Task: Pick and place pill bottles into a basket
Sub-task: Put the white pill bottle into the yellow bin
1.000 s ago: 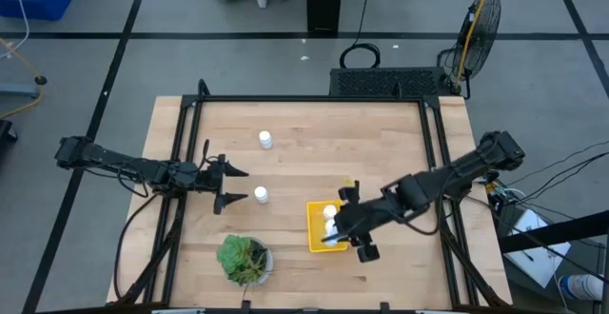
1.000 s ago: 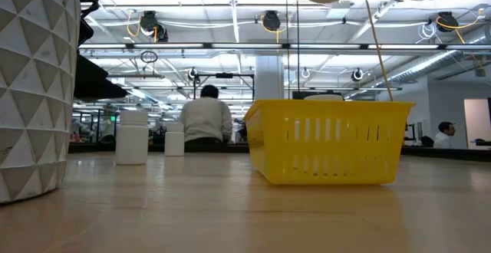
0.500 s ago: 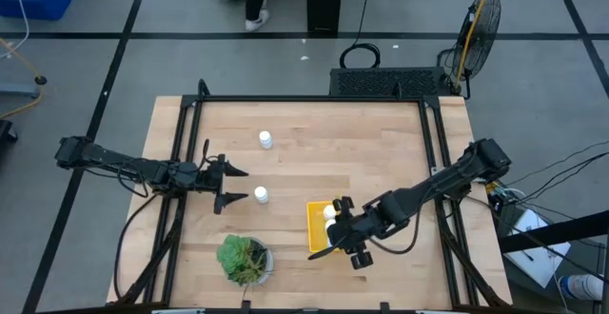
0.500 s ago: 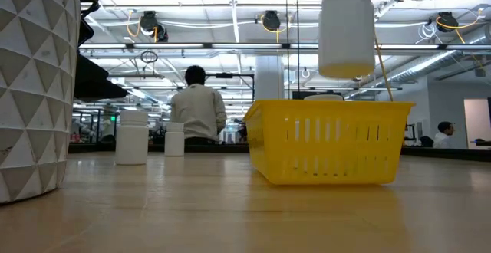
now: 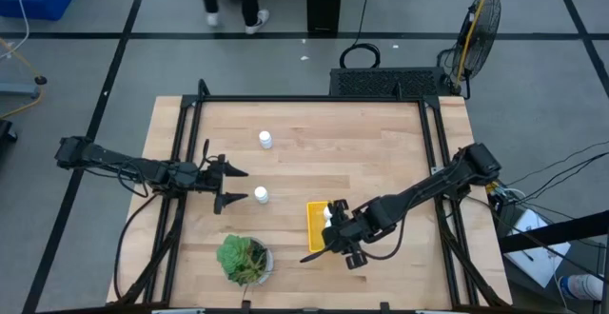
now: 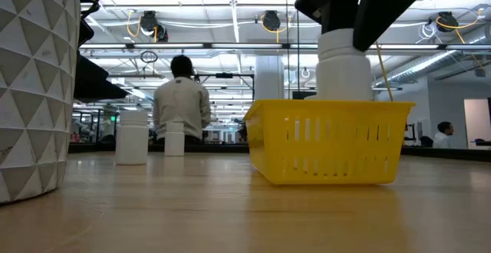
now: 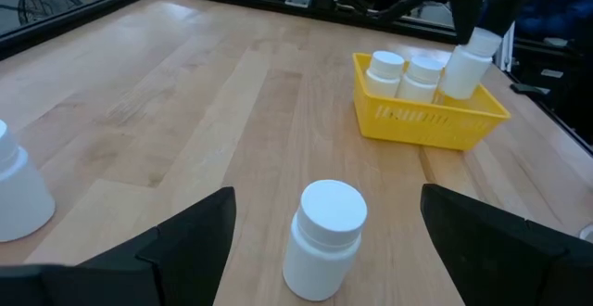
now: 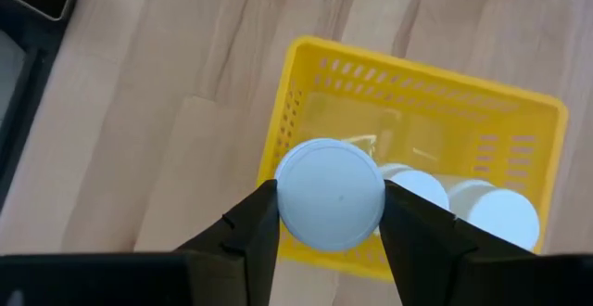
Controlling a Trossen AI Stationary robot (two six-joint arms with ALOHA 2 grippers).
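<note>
The yellow basket (image 5: 315, 225) stands at the table's near middle and holds two white pill bottles (image 7: 385, 72), (image 7: 422, 76). My right gripper (image 8: 330, 215) is above it, shut on a third bottle (image 6: 343, 73) whose lower end dips behind the basket's rim (image 6: 330, 106). My left gripper (image 5: 231, 186) is open at the table's left. A free bottle (image 7: 322, 239) stands upright on the table between and just ahead of its fingertips, untouched. Another bottle (image 5: 265, 140) stands farther back. My right gripper pinches the bottle by its cap (image 8: 289, 199) between its two fingers (image 8: 248, 234), one on each side. The fingers come from above, pointing down. The bottle hangs nearly upright below them, its lower end inside the basket (image 8: 306, 74). I cannot tell whether it touches the floor.
A green potted plant (image 5: 244, 259) in a white faceted pot (image 6: 31, 84) stands at the near left, beside the basket. Bare wood lies across the table's far half and right side (image 5: 381, 152). A person (image 6: 182, 103) walks in the room behind.
My right gripper has gone down and a little toward the table's left and near edge, carrying the bottle. The bottle was high above the basket and now has its lower end below the rim. The left arm has kept still.
</note>
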